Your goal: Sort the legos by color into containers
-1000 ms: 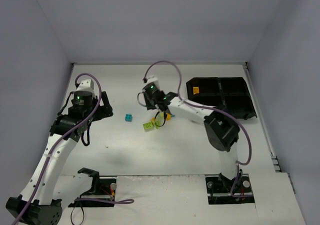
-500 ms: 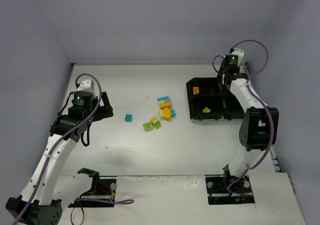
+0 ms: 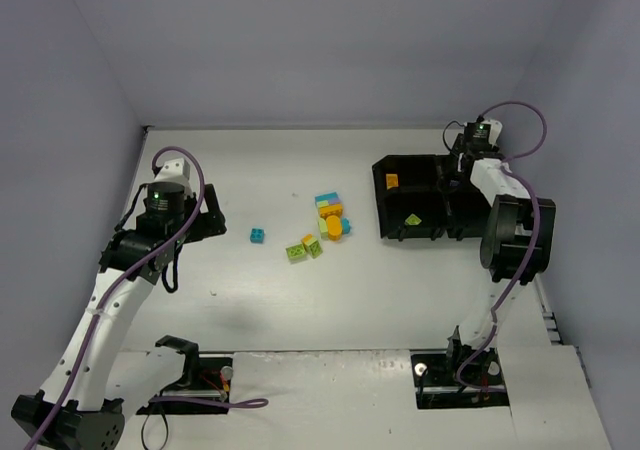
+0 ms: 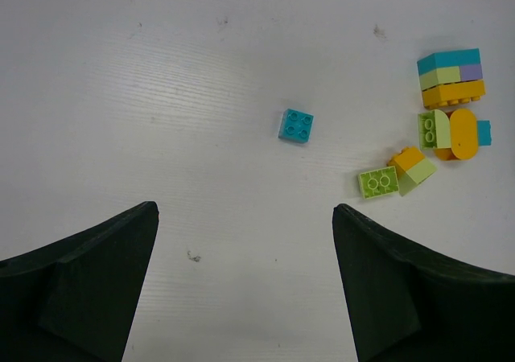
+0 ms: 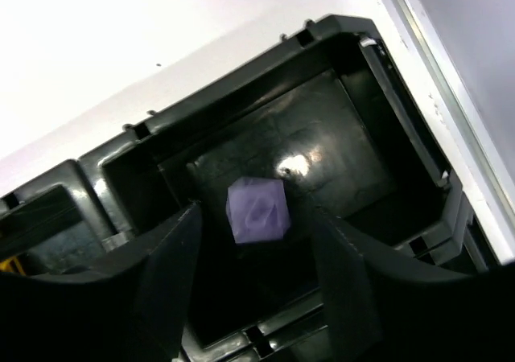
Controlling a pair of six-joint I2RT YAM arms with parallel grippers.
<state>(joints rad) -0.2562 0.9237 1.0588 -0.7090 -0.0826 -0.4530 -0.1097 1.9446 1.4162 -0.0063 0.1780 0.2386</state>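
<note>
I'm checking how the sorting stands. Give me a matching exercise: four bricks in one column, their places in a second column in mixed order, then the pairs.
Bricks
1. purple brick
2. lone blue brick
3. orange brick in the tray
4. green brick in the tray

Places
A. near left compartment
B. on the table, left of the pile
C. in the compartment below the open right gripper
D. far left compartment

Pairs: 1-C, 2-B, 3-D, 4-A
</note>
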